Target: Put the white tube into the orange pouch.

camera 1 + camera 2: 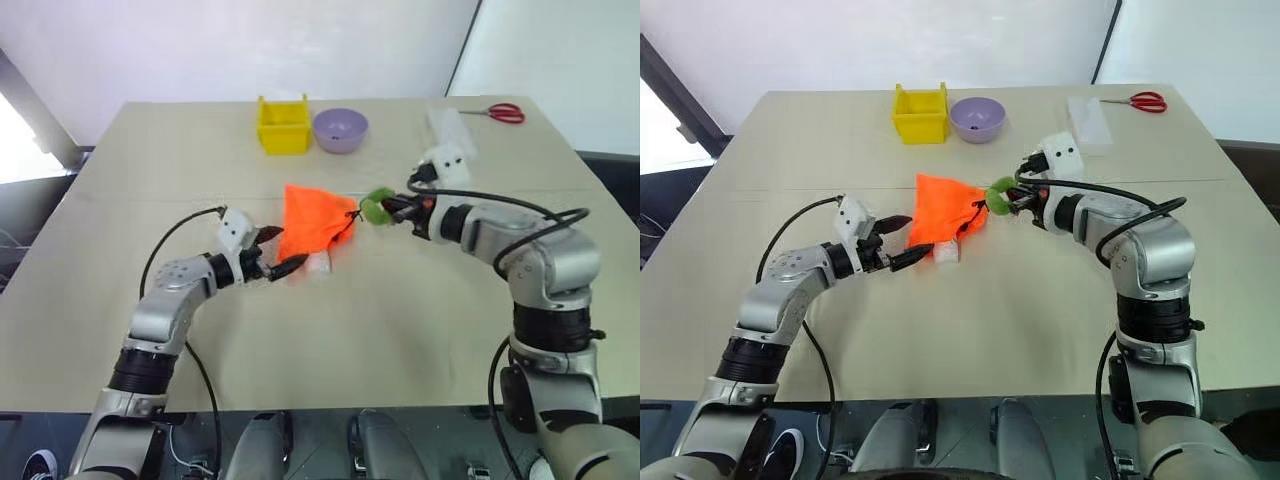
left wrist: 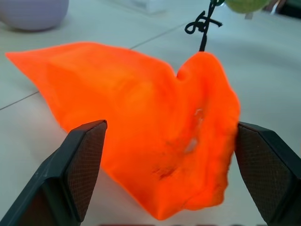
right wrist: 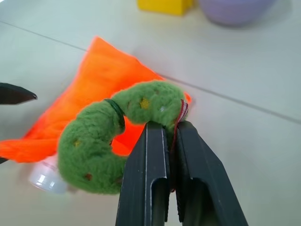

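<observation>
Beige and wide, the table (image 1: 420, 330) carries a yellow bin (image 1: 282, 125), a lilac bowl (image 1: 340, 129), a long white box (image 1: 1088, 121) and red-handled scissors (image 1: 503, 112) along its far edge. No readable writing or brand is seen on any of them.

Near the table's middle the orange pouch (image 1: 312, 224) is lifted at one corner, so that it hangs as a slack, creased triangle with its long axis sloping from the raised corner near the right gripper down toward the left gripper. Its fabric is bright orange and fuzzy, with a dark knotted cord (image 2: 203, 26) running from the raised corner to a green fuzzy ring (image 3: 120, 134).

The right gripper (image 3: 170, 136) is clamped shut on the green ring, above the table. The left gripper (image 2: 171, 174) is held with its jaws spread wide on either side of the pouch's lower end, and nothing is gripped.

The white tube (image 1: 318, 265) is seen only in part, a pale end poking out beneath the pouch's lower edge on the table; its direction cannot be told.
</observation>
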Controlling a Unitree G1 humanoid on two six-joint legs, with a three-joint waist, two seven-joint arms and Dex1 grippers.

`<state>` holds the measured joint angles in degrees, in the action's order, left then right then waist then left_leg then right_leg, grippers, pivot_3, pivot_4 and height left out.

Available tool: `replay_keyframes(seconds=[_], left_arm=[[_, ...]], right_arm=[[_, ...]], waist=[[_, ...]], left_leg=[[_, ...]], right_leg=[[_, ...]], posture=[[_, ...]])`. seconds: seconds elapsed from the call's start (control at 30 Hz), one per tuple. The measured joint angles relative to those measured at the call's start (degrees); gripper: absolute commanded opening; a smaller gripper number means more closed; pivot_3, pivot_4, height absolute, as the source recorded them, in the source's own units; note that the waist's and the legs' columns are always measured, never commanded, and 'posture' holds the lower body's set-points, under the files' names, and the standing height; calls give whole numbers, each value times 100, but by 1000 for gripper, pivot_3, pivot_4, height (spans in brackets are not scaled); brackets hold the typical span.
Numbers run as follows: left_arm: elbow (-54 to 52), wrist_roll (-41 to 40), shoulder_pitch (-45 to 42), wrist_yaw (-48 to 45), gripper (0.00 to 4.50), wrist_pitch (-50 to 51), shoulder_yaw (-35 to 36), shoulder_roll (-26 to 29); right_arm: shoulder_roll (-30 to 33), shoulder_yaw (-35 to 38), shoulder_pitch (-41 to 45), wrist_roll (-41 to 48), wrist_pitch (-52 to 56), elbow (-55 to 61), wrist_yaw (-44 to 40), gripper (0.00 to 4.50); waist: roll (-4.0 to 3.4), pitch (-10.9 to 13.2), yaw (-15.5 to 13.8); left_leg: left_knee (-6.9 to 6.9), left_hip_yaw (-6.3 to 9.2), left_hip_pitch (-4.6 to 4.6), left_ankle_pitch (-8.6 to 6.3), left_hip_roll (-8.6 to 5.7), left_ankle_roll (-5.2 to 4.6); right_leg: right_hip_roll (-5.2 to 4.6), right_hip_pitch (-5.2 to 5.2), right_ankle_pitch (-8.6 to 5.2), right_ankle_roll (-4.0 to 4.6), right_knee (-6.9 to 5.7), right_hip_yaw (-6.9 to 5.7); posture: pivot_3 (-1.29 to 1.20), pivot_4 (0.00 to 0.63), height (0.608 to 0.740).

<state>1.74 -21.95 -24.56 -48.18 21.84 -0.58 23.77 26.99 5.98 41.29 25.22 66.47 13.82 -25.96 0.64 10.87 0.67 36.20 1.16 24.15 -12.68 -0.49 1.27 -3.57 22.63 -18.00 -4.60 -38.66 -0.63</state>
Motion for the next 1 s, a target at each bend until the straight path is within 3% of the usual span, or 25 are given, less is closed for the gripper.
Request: replay_keyframes(seconds=[0.37,0.7,1.0], left_arm=[[-159,-590,86,-404,4491,-91,703,366],[-163,-583,-60,-375,4491,-220,518,50],[2,-556,-409,-406,4491,-369,407,-78]], right_arm=[[-114,498,286,620,-226,156,-126,0],[-382,1042,743,1185,-439,-6,101,0],[-329,911,660,1447,-450,157,177,0]], waist=[[0,0,8],[0,0,2],[0,0,14]], left_leg=[[2,-1,1,0,1,0],[2,-2,6,0,0,0],[-1,-5,6,0,0,0]], right_leg=[[0,2,3,3,0,0],[-1,5,4,1,0,0],[0,7,4,1,1,1]], posture=[[0,150,740],[0,150,740],[0,150,740]])
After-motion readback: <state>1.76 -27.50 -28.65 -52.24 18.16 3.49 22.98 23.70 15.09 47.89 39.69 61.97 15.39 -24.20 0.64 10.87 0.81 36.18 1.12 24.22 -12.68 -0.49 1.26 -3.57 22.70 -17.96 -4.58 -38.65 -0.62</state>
